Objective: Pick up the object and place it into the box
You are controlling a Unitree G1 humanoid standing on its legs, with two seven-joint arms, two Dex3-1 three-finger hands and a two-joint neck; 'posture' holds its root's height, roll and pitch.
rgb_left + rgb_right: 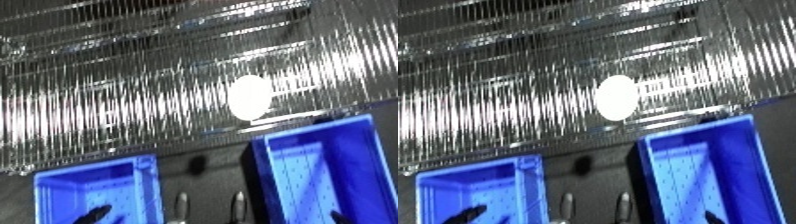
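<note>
Both head cams look down, tilted, onto a shiny ribbed surface (133, 100) up top; two blue bins (324, 170) (lower frame) shared, right eye offset slightly.

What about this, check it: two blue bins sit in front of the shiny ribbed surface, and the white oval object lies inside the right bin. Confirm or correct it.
One thing is wrong: the white oval object is not inside the right bin. It lies on the shiny ribbed surface beyond the bins, as the left eye view shows. The right bin and the left bin are indeed blue and in front of that surface.
</note>
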